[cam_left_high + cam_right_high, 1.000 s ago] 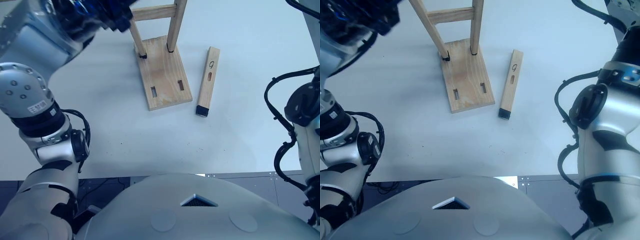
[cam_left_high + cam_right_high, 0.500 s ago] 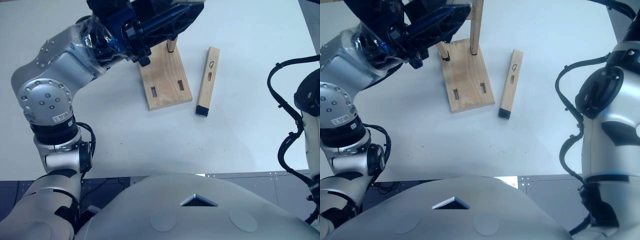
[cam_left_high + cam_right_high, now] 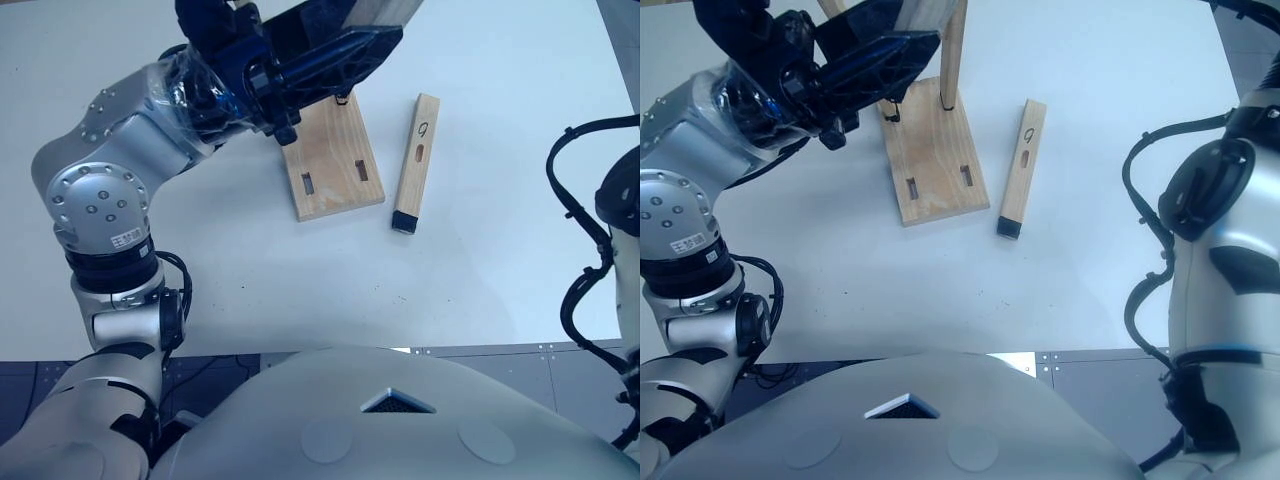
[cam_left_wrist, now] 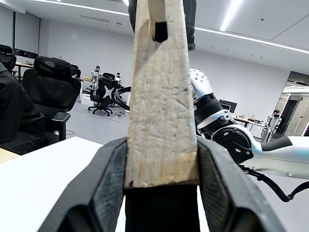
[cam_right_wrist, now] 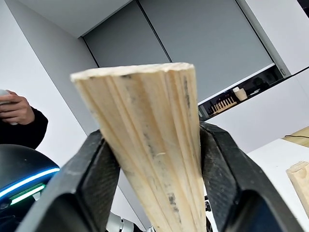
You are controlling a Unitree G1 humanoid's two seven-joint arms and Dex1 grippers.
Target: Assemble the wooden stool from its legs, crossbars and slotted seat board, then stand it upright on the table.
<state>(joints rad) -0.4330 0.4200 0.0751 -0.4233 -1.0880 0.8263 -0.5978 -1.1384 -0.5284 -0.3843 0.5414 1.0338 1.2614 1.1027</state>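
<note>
The slotted seat board (image 3: pixel 330 160) lies flat on the white table, two slots showing near its front end. A leg frame stands in its far end; one upright leg (image 3: pixel 954 55) is visible, the other mostly behind my left arm. My left gripper (image 3: pixel 345 45) hangs over the board's far end, shut on a separate wooden leg (image 4: pixel 161 96), fingers (image 4: pixel 113 193) pressed on both sides. A loose leg (image 3: pixel 416 160) with a black foot lies just right of the board. My right gripper (image 5: pixel 149 133) is shut on a wooden bar (image 5: pixel 154 169), raised off the table.
The white table (image 3: pixel 500 250) has bare room in front of and to the right of the board. Its front edge runs close to my body. My right arm (image 3: pixel 1210 220) stands at the table's right side, rising out of the picture.
My left arm has swung in over the far end of the board, covering the crossbar and the left leg. The board and the loose leg have not moved.
</note>
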